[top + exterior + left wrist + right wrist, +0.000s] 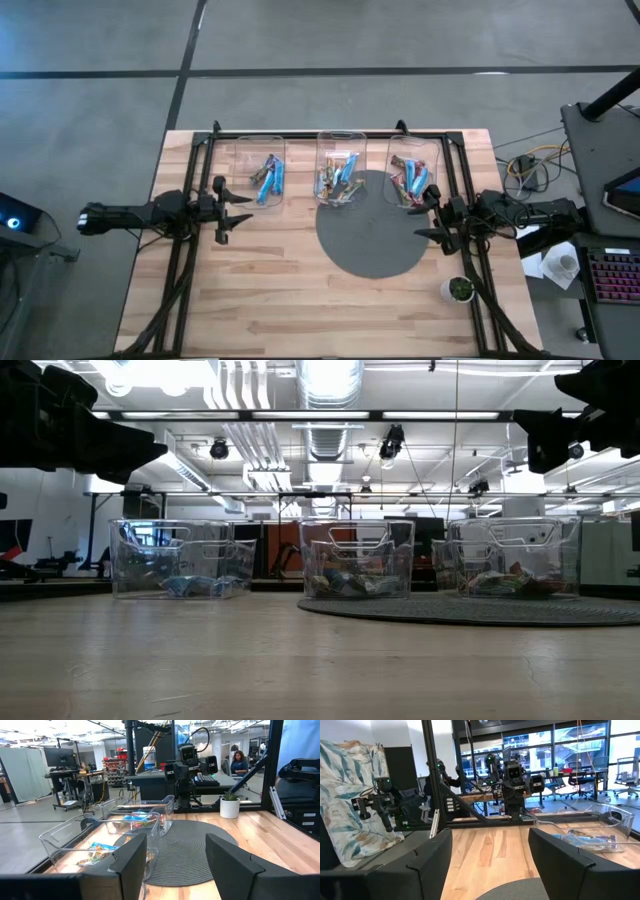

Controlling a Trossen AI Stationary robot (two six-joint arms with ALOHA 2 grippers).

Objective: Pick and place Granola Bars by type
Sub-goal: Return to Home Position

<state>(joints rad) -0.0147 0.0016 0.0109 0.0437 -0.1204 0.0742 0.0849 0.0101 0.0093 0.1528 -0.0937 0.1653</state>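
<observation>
Held left pincer [243, 208] and right pincer [422, 220] spread and empty above the tabletop [280, 290], granola bars [268, 178] lying inside three clear bins [338, 138].

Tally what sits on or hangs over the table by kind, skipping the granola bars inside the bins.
Clear plastic bins: 3
Round grey mat: 1
Small potted plant: 1
Open grippers: 2, the left gripper and the right gripper
Total: 7
</observation>
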